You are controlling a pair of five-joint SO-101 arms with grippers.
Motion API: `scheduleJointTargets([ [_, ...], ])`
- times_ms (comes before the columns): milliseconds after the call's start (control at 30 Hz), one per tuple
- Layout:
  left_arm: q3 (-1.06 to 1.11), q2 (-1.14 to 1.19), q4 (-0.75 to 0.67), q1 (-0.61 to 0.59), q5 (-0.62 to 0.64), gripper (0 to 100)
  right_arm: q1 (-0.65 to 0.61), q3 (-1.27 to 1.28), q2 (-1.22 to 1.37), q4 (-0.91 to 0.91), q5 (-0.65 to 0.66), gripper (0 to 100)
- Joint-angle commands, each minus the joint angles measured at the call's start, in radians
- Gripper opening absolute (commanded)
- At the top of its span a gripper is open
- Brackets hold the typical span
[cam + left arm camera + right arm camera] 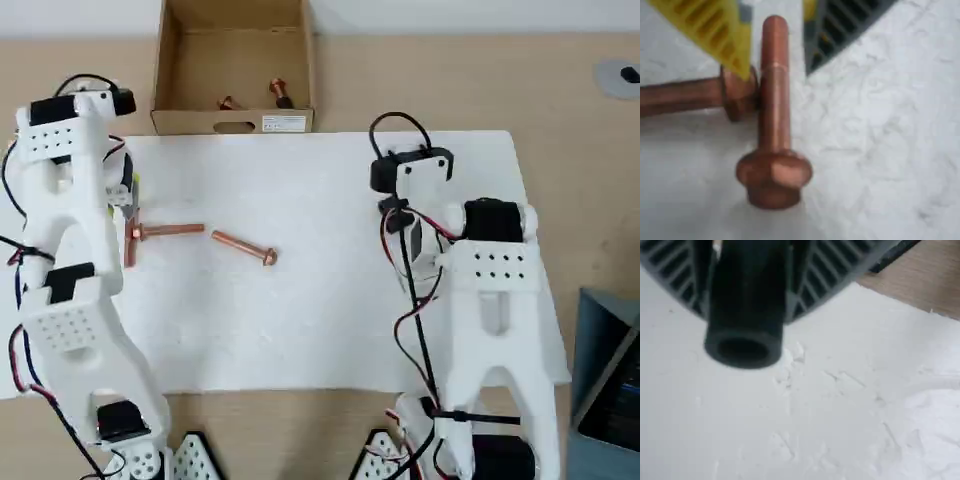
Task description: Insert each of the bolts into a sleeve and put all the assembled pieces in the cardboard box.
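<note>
Though half hidden inside the right pincer [747, 285], black sleeve [743, 337], mouth outward.

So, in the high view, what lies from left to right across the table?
White plastic left arm, leftmost copper bolt, crosswise copper bolt, slanted copper bolt, white plastic right arm, grey-blue container.

Light wooden table [580, 110] under a white foam sheet [320, 320]

The sheet has a rough, scuffed surface and covers the middle of the table, stopping short of its far, near and right edges, where bare wood shows. A round grey cap [617, 77] is set into the wood near the far right corner. A dark grey container [605, 390] stands at the right edge, just beside the sheet.
</note>
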Motion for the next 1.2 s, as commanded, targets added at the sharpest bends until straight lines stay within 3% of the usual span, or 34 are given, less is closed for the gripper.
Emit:
scheduleJointTargets([
  [0, -0.063, 0.016, 0.005, -0.003, -0.006, 9, -0.008, -0.007, -0.033, -0.011, -0.002, 1.0],
  [667, -0.333, 0.341, 0.009, -0.003, -0.005, 8, -0.008, -0.007, -0.033, -0.025, 0.000, 1.0],
  [800, -0.327, 0.349, 0.011, 0.000, -0.005, 0, -0.008, -0.007, -0.033, -0.028, 0.000, 1.0],
  [1167, -0.333, 0.248, 0.075, 0.023, -0.002, 1, -0.008, -0.085, -0.033, -0.017, -0.003, 1.0],
])
